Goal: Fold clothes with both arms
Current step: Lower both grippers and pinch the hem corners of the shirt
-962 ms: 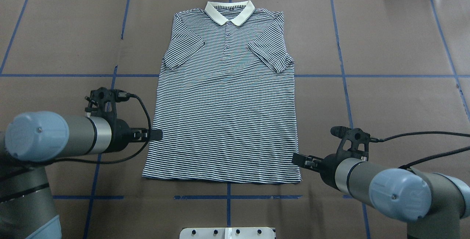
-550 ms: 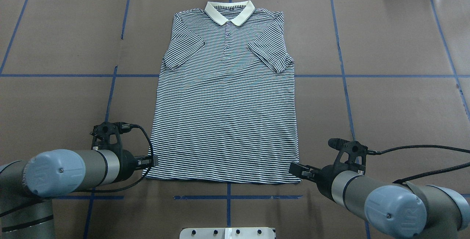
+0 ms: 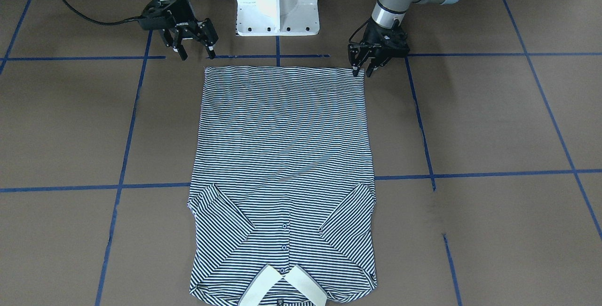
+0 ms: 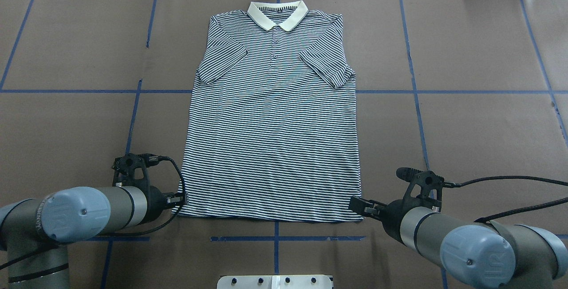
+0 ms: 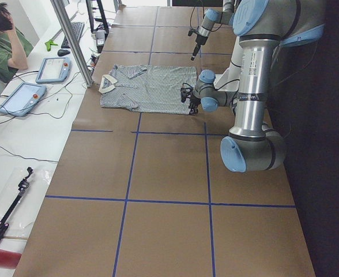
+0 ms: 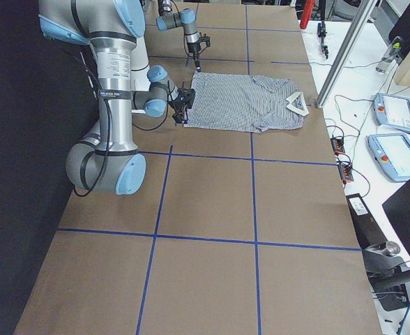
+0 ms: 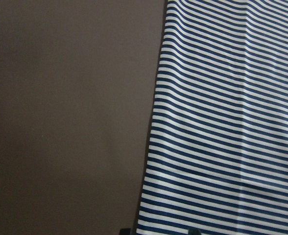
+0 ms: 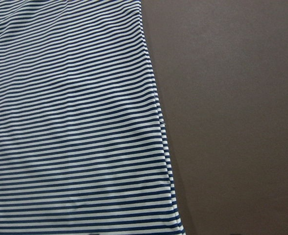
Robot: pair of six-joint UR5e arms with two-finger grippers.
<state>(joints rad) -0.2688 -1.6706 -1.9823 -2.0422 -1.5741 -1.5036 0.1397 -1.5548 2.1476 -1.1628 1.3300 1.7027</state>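
Our left end effector [image 3: 361, 73] sits low at the near left corner of the shirt [image 4: 275, 138]. Its two fingers are spread apart, and from across the worktop [image 4: 66, 124] we see one fingertip [image 3: 355, 72] at the hem's corner and the other just off the cloth, over bare brown surface. We cannot tell whether either fingertip touches the fabric. The left wrist camera shows the shirt's side edge running up the picture, with plain worktop to its left and stripes to its right.

Moving right, the shirt lies flat and front up in the middle of the worktop. Its cream collar [image 4: 278, 13] is at the far end and its hem at the near end, just beyond a blue tape line [image 4: 275, 239]. Both short sleeves are folded inward across the chest, and the button strip runs down from the collar.

Further right, our right end effector [image 3: 196, 55] is at the near right corner of the hem. Its fingers are spread wider than the left one's, and they pinch nothing. From across the worktop it looks slightly short of the hem. The right wrist camera shows stripes on the left and bare worktop on the right.
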